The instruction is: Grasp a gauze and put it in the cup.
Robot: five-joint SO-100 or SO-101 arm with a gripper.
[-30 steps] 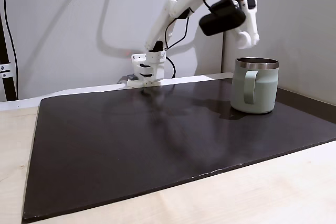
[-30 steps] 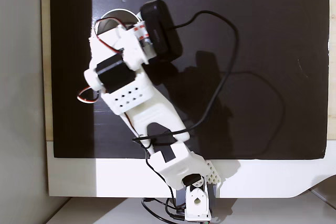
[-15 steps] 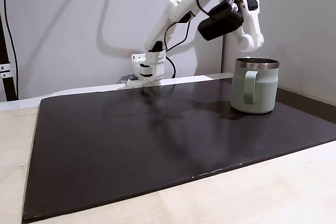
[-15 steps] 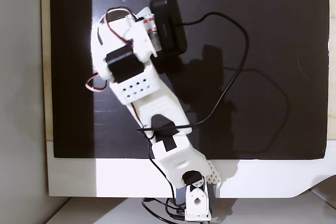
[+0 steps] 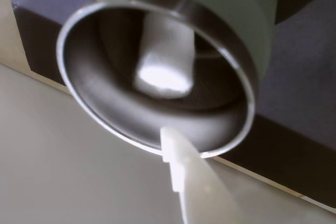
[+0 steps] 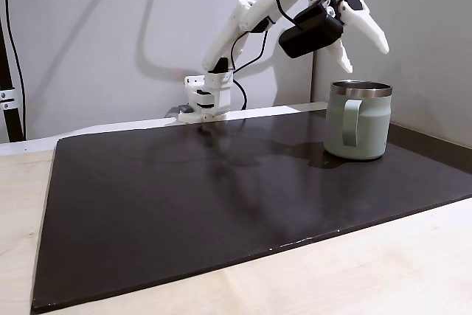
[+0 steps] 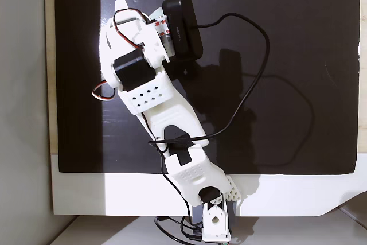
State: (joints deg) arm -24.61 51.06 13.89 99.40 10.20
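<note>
Lying inside cup (image 5: 157, 72), gauze (image 5: 163, 59) delivered; tool (image 6: 363, 43) above rim, jaws spread, empty. Only retreat left, by appearance.

White printed arm (image 7: 155, 98), black servos, black cables.

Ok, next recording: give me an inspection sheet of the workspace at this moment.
Surface: dark mat on a pale wooden table.
Job's things: gauze lies inside the cup; the cup stands upright on the mat.
Clutter: nothing seen.
Grippers: gripper open, above the cup, holding nothing.
Cables: black cable loops from the wrist camera back to the arm's base.
Surroundings: plain light wall behind.
</note>
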